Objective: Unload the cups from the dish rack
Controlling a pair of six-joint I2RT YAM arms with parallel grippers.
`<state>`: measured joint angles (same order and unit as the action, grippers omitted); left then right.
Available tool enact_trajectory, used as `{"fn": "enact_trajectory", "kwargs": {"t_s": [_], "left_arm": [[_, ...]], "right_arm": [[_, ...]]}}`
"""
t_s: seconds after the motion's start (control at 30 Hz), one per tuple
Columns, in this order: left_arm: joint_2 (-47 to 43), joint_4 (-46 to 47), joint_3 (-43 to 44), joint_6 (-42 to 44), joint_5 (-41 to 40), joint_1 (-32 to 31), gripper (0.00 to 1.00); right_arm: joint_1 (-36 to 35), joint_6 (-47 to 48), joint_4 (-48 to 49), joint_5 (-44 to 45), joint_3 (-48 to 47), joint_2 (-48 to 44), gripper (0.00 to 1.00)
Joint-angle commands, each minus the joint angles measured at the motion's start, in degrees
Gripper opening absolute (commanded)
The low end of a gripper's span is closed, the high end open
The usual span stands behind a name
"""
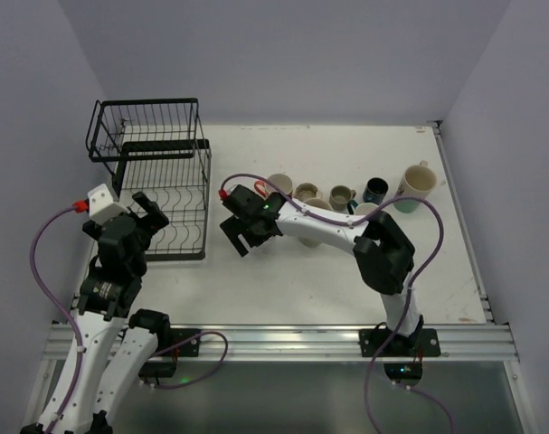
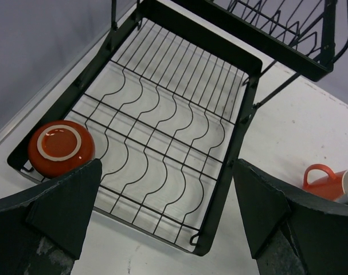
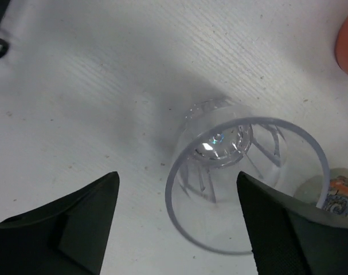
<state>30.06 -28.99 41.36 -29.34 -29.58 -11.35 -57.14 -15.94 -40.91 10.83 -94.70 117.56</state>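
Nearly done: one orange cup [image 2: 61, 148] sits upside down in a corner of the rack [image 2: 242, 114]. Left gripper [image 2: 165, 212] is wide open and empty above the rack, and may snag wires. Right gripper [image 3: 176, 195] is open and empty over the glass [image 3: 219, 149] right of the rack, and could tip it.

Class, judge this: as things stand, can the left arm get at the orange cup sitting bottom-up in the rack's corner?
Probably yes. The left pincer is open above the dish rack, and nothing covers the orange-red cup. The rack's corner wires close beside the cup may make the fit tight.
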Motion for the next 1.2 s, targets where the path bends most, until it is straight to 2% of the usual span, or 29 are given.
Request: {"fn": "enact_trajectory", "kwargs": {"t_s": [0.0, 0.1, 0.2, 0.3, 0.37, 0.43, 0.47, 0.5, 0.53, 0.57, 0.7, 0.93, 1.17], "left_arm": [[0.7, -1.1, 0.6, -4.0, -7.3, -0.2, 1.00], [3.0, -4.2, 1.3, -6.2, -10.8, -0.2, 1.00], [5.8, -7.3, 1.8, -9.1, -13.5, -0.1, 1.00], [8.4, -6.5, 0.2, -11.4, -15.0, 0.1, 1.00], [12.5, -6.8, 0.2, -12.1, -15.2, 2.6, 1.00], [15.8, -5.6, 0.8, -10.4, -9.1, 6.8, 1.00], [19.0, -4.9, 0.8, -9.2, -5.0, 13.3, 1.00], [20.6, -4.5, 1.0, -7.8, 1.9, 16.5, 1.00], [22.0, -4.1, 1.4, -7.5, 3.6, 18.9, 1.00], [23.9, -3.5, 1.4, -6.8, 4.6, 21.2, 1.00], [27.1, -2.8, 2.8, -5.5, 4.3, 22.1, 1.00], [38.5, -2.2, 6.7, -1.2, 5.2, 25.7, 1.00], [42.0, -0.6, 7.5, 2.3, 9.5, 31.0, 1.00]], "right_arm": [[-0.2, -0.1, 6.5, -4.3, 3.0, -11.6, 0.89], [-0.2, -1.3, 11.7, -7.5, 9.1, -19.7, 0.97], [-0.2, -2.9, 17.0, -10.5, 16.7, -28.4, 0.99], [-0.2, -4.1, 21.4, -14.2, 24.4, -36.6, 0.99], [-0.2, -4.8, 23.6, -15.7, 29.8, -40.4, 0.99], [-0.2, -5.0, 25.8, -16.6, 32.6, -44.9, 0.99], [-0.3, -4.9, 26.5, -16.6, 34.7, -46.0, 0.99], [-0.2, -4.7, 26.7, -16.5, 35.6, -47.1, 0.99], [-0.2, -4.4, 26.8, -15.9, 36.3, -48.7, 0.99], [-0.2, -4.3, 26.9, -15.8, 37.6, -49.4, 0.99], [-0.2, -4.4, 28.5, -17.2, 40.4, -52.5, 0.99], [-0.3, -4.7, 29.8, -20.9, 41.7, -53.6, 0.99], [-0.2, -4.4, 29.7, -20.3, 42.0, -53.8, 0.99]]}}
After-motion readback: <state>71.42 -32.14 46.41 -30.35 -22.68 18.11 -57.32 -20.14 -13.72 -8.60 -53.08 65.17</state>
